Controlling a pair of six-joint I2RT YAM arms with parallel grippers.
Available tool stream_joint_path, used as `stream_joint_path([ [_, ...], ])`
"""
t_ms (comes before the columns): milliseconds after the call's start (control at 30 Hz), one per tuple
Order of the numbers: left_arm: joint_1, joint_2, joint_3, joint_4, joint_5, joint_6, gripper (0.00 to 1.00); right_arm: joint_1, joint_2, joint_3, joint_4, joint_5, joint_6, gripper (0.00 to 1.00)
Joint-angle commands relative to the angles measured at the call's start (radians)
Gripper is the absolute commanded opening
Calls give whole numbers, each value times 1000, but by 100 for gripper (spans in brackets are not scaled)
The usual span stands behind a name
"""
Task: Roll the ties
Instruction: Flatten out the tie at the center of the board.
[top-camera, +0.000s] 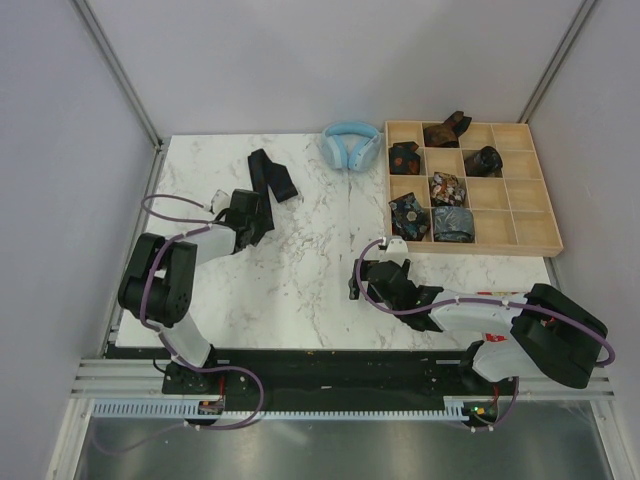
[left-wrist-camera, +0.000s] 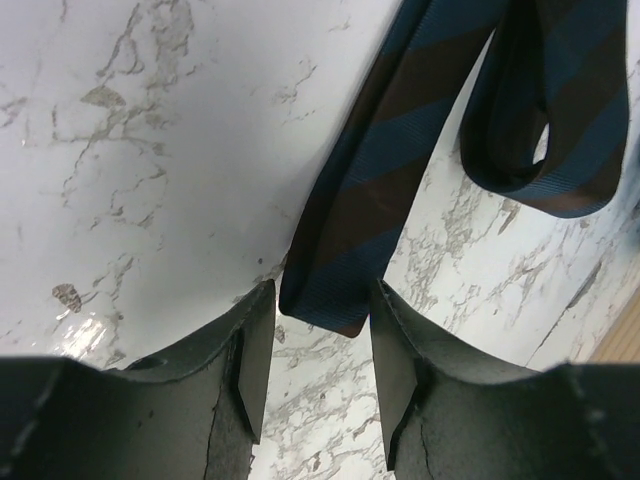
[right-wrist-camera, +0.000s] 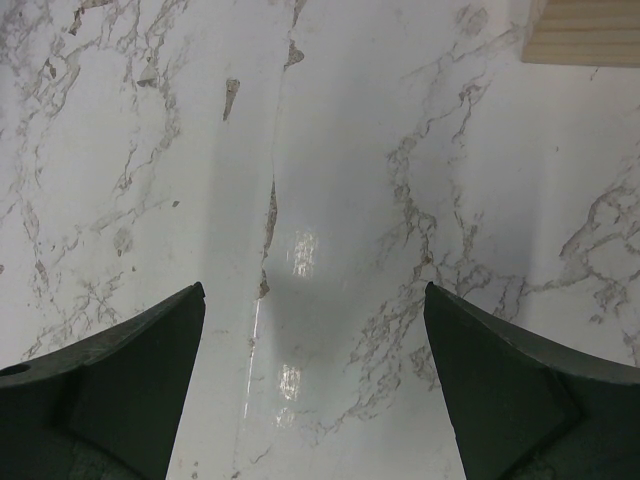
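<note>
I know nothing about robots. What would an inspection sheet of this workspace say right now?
Surface: white marble-look table, no spills seen.
Job's things: one striped tie loosely folded at far left; rolled ties in a wooden tray, several compartments empty.
Clutter: light blue headphones beside the tray.
Hands: left hand open, fingers astride the tie's end; right hand wide open over bare table.
Cables: purple cables looped along both arms.
Surroundings: plain grey walls, metal frame.

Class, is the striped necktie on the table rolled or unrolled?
Unrolled: the blue-and-brown striped fabric necktie lies loosely doubled back, not coiled.
</note>
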Motion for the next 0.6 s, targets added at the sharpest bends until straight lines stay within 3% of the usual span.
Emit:
stream_joint_path([
  [0,-7,13,22,-70,-51,-65,49,4,-3,16,35,1,-6,98],
  [167,-7,30,18,-90,-56,-88,53,4,-4,13,38,0,-6,98],
  [333,-7,58,36,-89,-51,-89,51,4,-7,8,43,-2,-6,98],
  [433,-7,72,56,-102,-59,-99,44,4,-9,7,46,-2,-6,98],
  [567,-5,96,102,-150,-62,-106,25,4,-10,4,48,0,-6,98],
])
